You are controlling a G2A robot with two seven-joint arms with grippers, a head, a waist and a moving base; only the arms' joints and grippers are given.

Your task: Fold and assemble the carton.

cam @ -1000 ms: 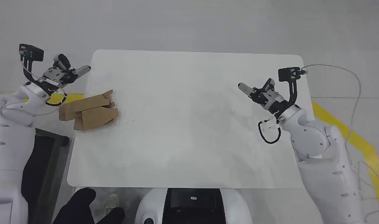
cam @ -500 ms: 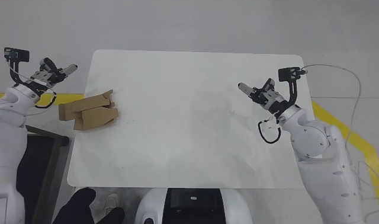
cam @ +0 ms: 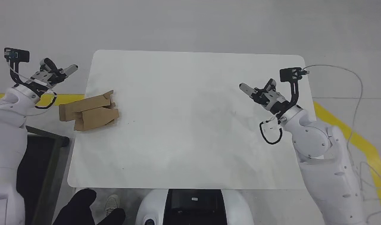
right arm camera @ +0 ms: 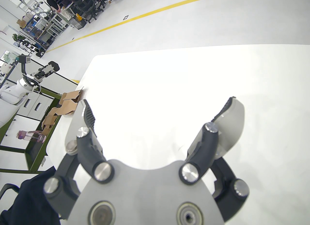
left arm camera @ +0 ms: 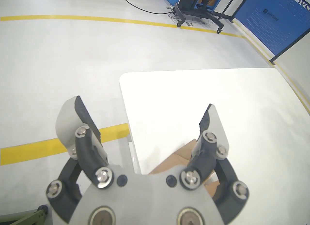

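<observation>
Looking down in the top view, the left gripper [cam: 66, 69] is held off the far left corner of the table [cam: 190, 124], out over the floor, with its fingers spread apart. The right gripper [cam: 256, 87] is held above the table's right side, pointed toward the middle, its fingers likewise apart. The carton [cam: 89, 111], flattened brown cardboard, is laid across the table's left edge and partly overhangs it, near the left gripper but not touched.

In the left wrist view, the two dark-padded fingers are seen wide apart, and a corner of the carton is glimpsed just beyond the gripper body. White lettering is carried on a blue panel [left arm camera: 278, 22] in the room behind.

In the right wrist view, the parted fingers are framed over the tabletop, with the carton well apart at the far edge; any print on it is too small to be told.
</observation>
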